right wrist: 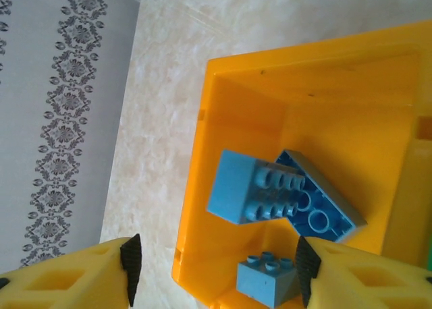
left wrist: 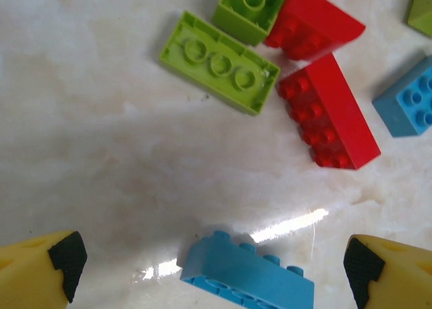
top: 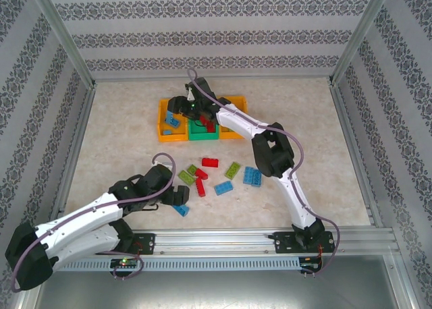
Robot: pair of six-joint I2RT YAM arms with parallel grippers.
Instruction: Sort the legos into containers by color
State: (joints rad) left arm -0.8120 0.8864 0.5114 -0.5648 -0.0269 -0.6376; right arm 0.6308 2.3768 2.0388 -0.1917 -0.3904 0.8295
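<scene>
Loose legos lie on the table in the top view: red bricks, green bricks and blue bricks. My left gripper hangs open low over a blue brick, which lies between its fingers untouched. Ahead of it are green bricks and red bricks. My right gripper stands open and empty over the left orange bin, which holds three blue bricks. The green bin sits in the middle.
The right orange bin is partly hidden by my right arm, which stretches across the table's right half. Patterned walls and metal posts enclose the table. Bare tabletop lies left of the brick pile and on the far right.
</scene>
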